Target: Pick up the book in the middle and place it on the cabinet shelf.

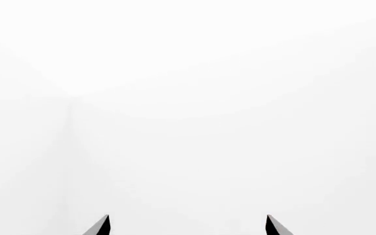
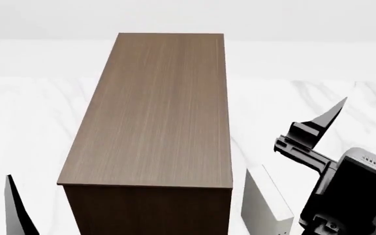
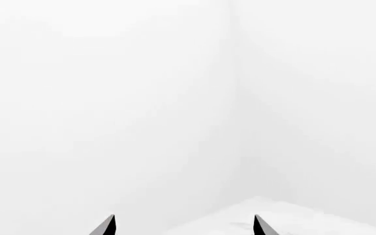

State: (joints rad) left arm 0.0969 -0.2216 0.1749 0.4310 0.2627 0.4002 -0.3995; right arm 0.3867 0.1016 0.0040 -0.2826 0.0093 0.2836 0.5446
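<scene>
The cabinet shelf (image 2: 155, 112) is a long dark-brown wood block with a flat lighter top, standing in the middle of the head view. The book of the task stands just right of the cabinet. My right gripper (image 2: 322, 122) is raised to the right of the cabinet, about level with its top. In the right wrist view this gripper (image 3: 184, 220) is open, and only white walls and white marble floor lie beyond its tips. A single dark finger (image 2: 15, 208) of my left gripper shows at the lower left of the cabinet. In the left wrist view the left gripper (image 1: 188, 220) is open and holds nothing.
A pale, cream-white book (image 2: 261, 205) stands upright on the white marble floor (image 2: 31, 122), between the cabinet's right side and my right arm (image 2: 351, 191). White walls close the room behind the cabinet.
</scene>
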